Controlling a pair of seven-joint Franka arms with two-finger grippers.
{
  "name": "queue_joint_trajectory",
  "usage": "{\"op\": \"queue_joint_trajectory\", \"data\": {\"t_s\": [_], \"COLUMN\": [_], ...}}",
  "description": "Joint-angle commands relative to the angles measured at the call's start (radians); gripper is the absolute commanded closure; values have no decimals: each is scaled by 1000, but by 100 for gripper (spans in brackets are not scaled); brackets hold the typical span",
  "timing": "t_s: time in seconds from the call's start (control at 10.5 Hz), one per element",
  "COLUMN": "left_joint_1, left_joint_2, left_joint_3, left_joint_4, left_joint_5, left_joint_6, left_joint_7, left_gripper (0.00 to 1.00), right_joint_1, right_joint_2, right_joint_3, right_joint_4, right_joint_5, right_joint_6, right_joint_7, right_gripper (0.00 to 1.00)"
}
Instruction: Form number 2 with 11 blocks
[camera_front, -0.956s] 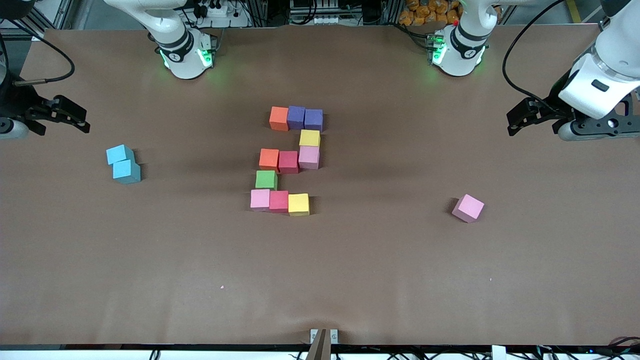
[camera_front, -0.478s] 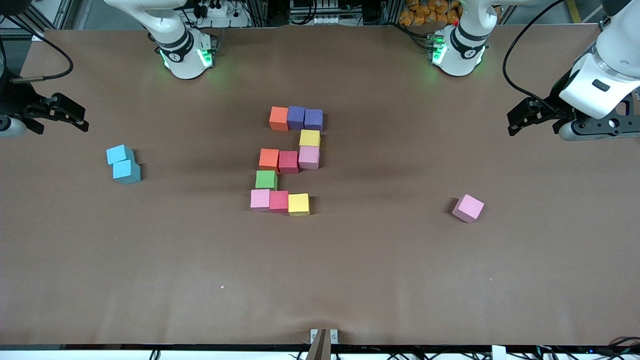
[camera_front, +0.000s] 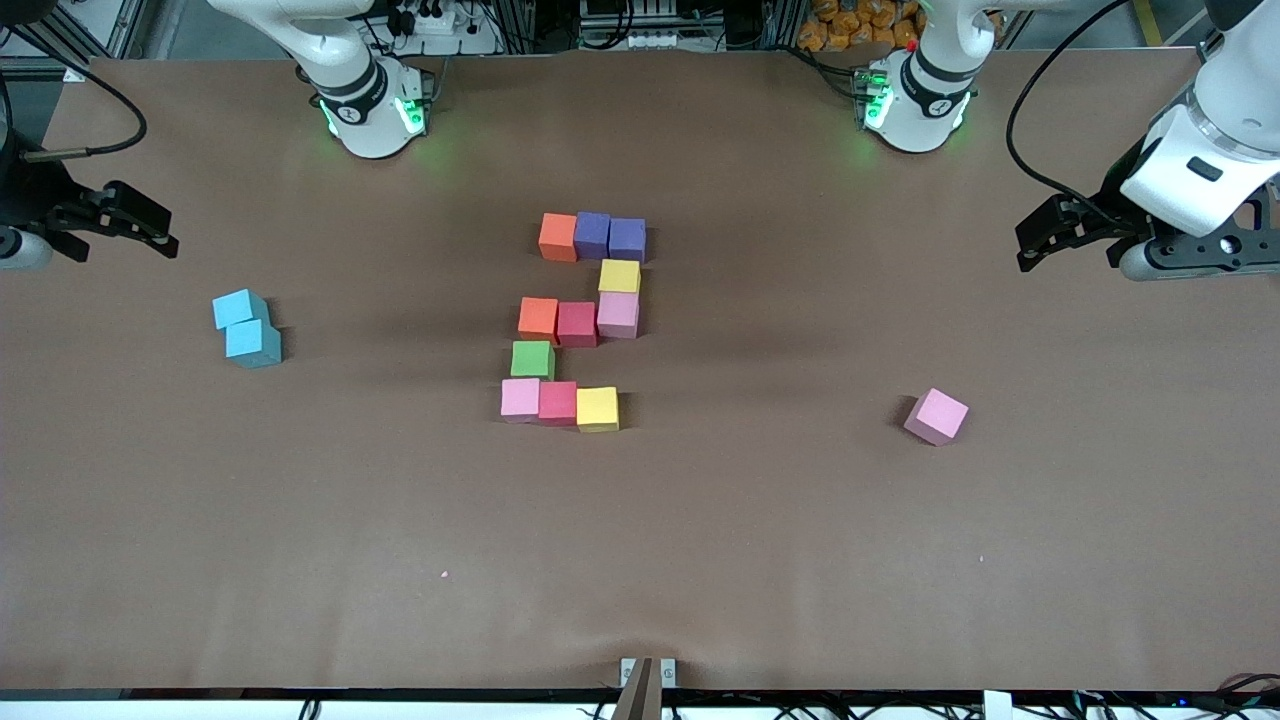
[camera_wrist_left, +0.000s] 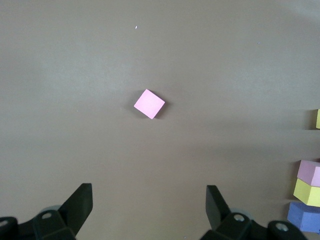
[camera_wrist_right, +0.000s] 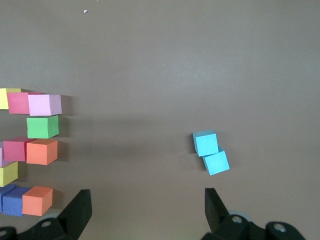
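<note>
Number 2: mid-table, eleven foam cubes set edge to edge, five rows, three wide. Looks complete by count.
Rows: top (farthest from front cam) orange cube + two purple cubes; then yellow cube; mid row orange, crimson cube, pink; then green cube; bottom row pink, crimson, yellow.
Orientation: long axis runs from the bases' edge toward front cam; the digit reads upright from front cam, its foot nearest it. Rows drift a bit, bottom row sits slightly toward the right arm's end.
Why packed: faces touch so the strokes read as one figure; small gaps remain.
Spare pink cube: alone, rotated, toward left arm's end, well apart from the digit; not needed, I judge.
Light-blue cubes: a touching pair toward right arm's end, left out on purpose, prob.
Left gripper: up over left arm's end of table, fingers spread wide, empty; spare pink cube in its wrist view.
Right gripper: up over right arm's end, fingers wide apart, empty.
Arms: both parked clear of the digit, waiting, prob. so nothing gets nudged.
</note>
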Motion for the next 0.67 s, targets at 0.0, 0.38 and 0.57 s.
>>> {"op": "queue_joint_trajectory", "data": {"t_s": [0.0, 0.38, 0.57], "left_joint_1": [3, 3, 3], "left_joint_2": [14, 12, 12], "left_joint_3": [2, 2, 2], "left_joint_4": [29, 31, 31], "left_joint_5": [-13, -13, -13], "left_joint_6": [-27, -27, -27], "left_joint_7": [23, 23, 23], "left_gripper": [0, 0, 0], "right_joint_1": [5, 13, 5], "right_joint_2": [4, 2, 2], "right_joint_3": [8, 10, 4], "right_joint_4": [17, 17, 28], "right_joint_5": [1, -1, -1], "right_joint_6": [-18, -18, -17], "right_joint_7": [31, 28, 19], "right_gripper": [0, 0, 0]}}
